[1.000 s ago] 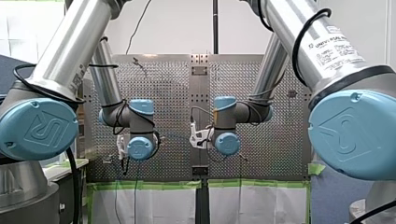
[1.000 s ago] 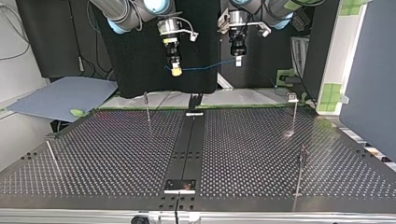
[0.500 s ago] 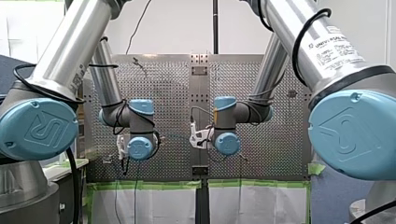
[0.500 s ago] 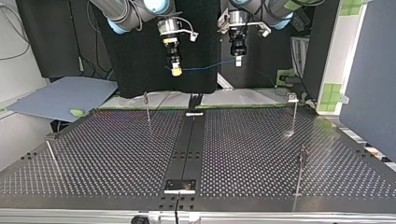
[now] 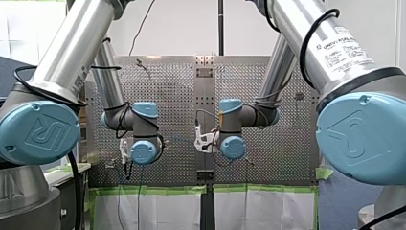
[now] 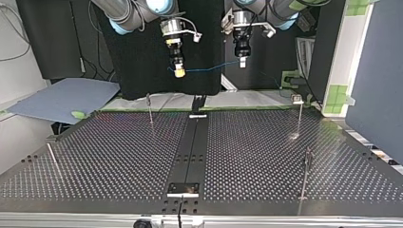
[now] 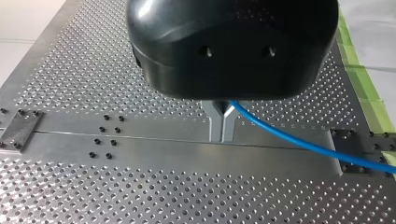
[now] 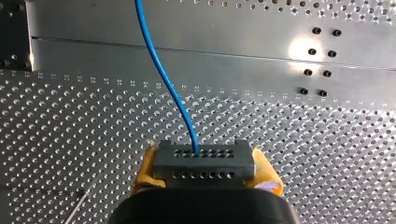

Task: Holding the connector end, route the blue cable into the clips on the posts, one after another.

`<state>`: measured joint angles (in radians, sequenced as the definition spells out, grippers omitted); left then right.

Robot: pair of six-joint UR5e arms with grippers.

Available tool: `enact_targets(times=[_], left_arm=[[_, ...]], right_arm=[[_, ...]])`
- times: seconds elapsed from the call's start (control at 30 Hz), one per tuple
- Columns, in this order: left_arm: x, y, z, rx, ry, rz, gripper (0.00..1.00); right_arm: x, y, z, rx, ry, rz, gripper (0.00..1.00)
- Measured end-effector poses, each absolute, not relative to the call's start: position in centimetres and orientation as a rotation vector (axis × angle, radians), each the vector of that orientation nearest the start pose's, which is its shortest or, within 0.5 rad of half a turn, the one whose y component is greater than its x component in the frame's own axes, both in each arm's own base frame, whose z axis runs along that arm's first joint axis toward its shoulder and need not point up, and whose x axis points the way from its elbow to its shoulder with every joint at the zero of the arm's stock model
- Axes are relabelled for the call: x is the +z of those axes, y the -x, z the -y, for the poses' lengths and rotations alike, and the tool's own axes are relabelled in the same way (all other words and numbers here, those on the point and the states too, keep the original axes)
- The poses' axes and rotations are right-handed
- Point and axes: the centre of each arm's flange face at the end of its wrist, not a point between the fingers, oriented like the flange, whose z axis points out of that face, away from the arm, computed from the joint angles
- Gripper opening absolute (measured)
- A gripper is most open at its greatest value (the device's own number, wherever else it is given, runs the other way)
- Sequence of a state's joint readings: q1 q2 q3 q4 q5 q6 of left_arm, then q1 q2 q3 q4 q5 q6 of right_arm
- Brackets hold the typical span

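Both arms hung high over the far edge of the tabletop (image 6: 247, 156), and the blue cable (image 6: 209, 69) was strung in the air between them, clear of every post. In the top view my right arm came in at the left and its jaws, yellow-padded, pointed straight down. The right wrist view showed it plainly: those jaws were clamped on the connector (image 8: 204, 161), a dark grey block with rows of small holes, a yellow pad (image 8: 144, 170) pressed to each side. The cable left the connector's face and ran away ahead of the jaws over the perforated plate.

My left arm came in at the top view's right. In the left wrist view its metal fingers (image 7: 215, 123) met at the tips, jaws together, with the cable coming out of the fork just above them and sweeping off to one side.

Down on the tabletop stood four thin posts: one (image 6: 150, 109) near the far edge at the top view's left, one (image 6: 300, 116) opposite at the right, and one nearer the camera on each side. None of them touched the cable.
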<state>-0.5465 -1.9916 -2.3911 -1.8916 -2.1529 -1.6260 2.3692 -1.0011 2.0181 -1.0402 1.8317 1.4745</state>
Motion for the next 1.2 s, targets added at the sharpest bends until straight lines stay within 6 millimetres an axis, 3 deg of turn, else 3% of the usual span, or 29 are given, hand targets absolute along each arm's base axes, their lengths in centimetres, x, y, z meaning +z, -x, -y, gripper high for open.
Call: enact_targets(times=[0.93,1.2], left_arm=[[8.1,-28.8,26.7,-0.02,0.073,-1.562,0.0],[5.9,-29.0,25.3,0.06,0.007,-1.644,0.0]], right_arm=[[9.0,-45.8,29.5,1.548,-1.59,0.808,0.0],[7.7,-46.4,30.1,1.515,-1.603,0.865,0.0]])
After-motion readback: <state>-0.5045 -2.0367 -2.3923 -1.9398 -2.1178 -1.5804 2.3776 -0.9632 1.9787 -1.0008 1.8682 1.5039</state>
